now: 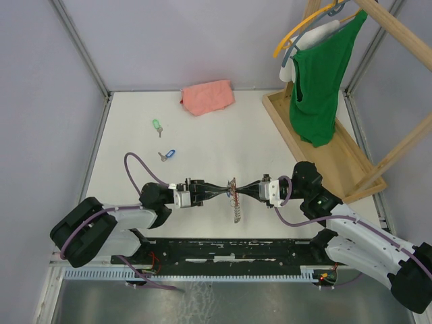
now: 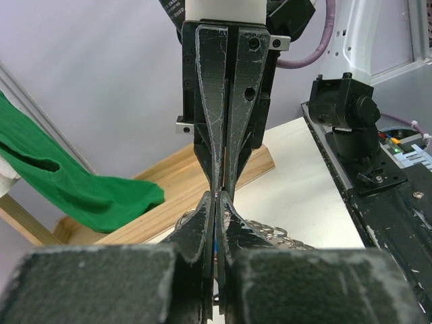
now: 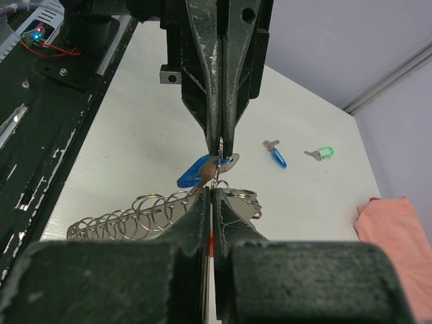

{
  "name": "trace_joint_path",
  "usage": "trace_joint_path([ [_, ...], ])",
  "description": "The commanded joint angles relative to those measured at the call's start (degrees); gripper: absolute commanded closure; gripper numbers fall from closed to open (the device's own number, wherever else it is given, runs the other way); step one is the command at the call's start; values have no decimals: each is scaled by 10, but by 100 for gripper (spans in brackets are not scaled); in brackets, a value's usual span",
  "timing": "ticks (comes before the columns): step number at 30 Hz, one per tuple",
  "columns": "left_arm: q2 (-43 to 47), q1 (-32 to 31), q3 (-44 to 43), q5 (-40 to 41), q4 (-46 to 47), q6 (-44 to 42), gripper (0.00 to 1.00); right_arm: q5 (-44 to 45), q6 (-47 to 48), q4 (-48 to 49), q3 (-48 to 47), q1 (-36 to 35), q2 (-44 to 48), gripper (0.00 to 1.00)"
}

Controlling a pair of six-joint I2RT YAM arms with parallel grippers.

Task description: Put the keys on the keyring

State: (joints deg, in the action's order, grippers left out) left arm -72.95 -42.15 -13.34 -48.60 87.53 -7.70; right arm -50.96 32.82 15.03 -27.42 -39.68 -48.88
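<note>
My left gripper [image 1: 226, 191] and right gripper [image 1: 244, 191] meet tip to tip above the table's near middle. Both are shut on one thin keyring [image 3: 218, 170], held edge-on between them. A key with a blue head cover [image 3: 192, 174] hangs at that ring, just under the left gripper's tips [image 3: 221, 143]. I cannot tell whether it is threaded on. The right gripper [image 3: 213, 190] grips the ring's right side. A metal strip carrying several spare keyrings [image 3: 135, 212] hangs below the grippers. A loose blue key [image 1: 167, 155] and a loose green key [image 1: 157, 126] lie at the far left.
A pink cloth [image 1: 208, 96] lies at the table's back edge. A wooden rack [image 1: 324, 145] with a green garment [image 1: 317, 81] on hangers stands at the right. The black base rail [image 1: 229, 250] runs along the near edge.
</note>
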Motion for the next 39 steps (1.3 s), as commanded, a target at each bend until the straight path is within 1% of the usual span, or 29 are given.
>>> trace_joint_path([
  [1, -8, -3, -20, -4, 115, 23, 97, -38, -4, 28, -39, -2, 1, 99],
  [7, -13, -4, -21, -8, 115, 35, 97, -38, -8, 42, -41, -3, 2, 99],
  [10, -11, -4, -15, -2, 111, 42, 97, -33, -23, 68, -33, -3, 7, 99],
  [12, -3, -4, -8, 7, 102, 42, 97, -30, -25, 69, -31, -2, 11, 99],
  [16, 27, -3, 4, 29, 80, 38, 97, -19, -1, 24, -32, -2, 18, 99],
  [19, 51, -3, 7, 41, 48, 32, 97, 2, 12, 9, -28, -3, 25, 99],
  [22, 64, -3, 14, 48, 43, 30, 97, 15, 20, 0, -25, -3, 28, 99],
  [26, 62, -3, 12, 39, 36, 34, 97, 16, 1, 35, -17, -2, 20, 99],
  [35, 37, -4, 7, 24, 71, 51, 97, 17, -27, 87, -6, -3, 19, 99],
  [39, 30, -4, 4, 20, 74, 53, 97, 13, -32, 91, -7, -3, 19, 99],
])
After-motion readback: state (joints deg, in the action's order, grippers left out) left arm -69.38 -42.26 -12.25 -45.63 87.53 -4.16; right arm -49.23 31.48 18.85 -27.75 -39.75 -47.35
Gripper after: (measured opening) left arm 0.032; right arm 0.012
